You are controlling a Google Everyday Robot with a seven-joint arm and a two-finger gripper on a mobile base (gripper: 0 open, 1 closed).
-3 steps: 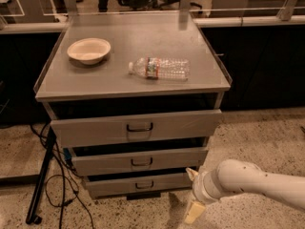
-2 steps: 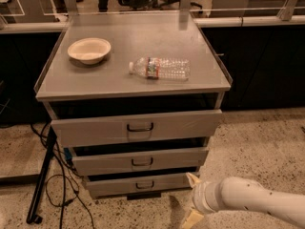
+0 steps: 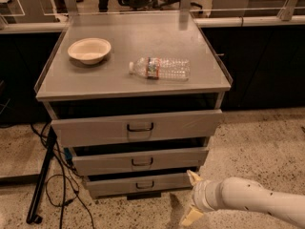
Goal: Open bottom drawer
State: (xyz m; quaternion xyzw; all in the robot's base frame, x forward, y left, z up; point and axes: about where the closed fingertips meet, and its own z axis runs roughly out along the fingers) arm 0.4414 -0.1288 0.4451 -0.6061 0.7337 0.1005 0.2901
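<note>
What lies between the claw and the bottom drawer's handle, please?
Nothing in the camera view: only the bare grey front of the bottom drawer runs from its handle to the claw, which hangs open near the drawer's right end.

Office or lab workspace, probably; the background is dim. Speckled terrazzo floor (image 3: 259, 140), grey metal drawer cabinet (image 3: 157, 37), clear partition panels (image 3: 248, 4) behind, loose cables (image 3: 62, 185) beside a black stand (image 3: 40, 185). Robot gripper (image 3: 191, 198) low by the cabinet's front right corner, fingers spread.
</note>
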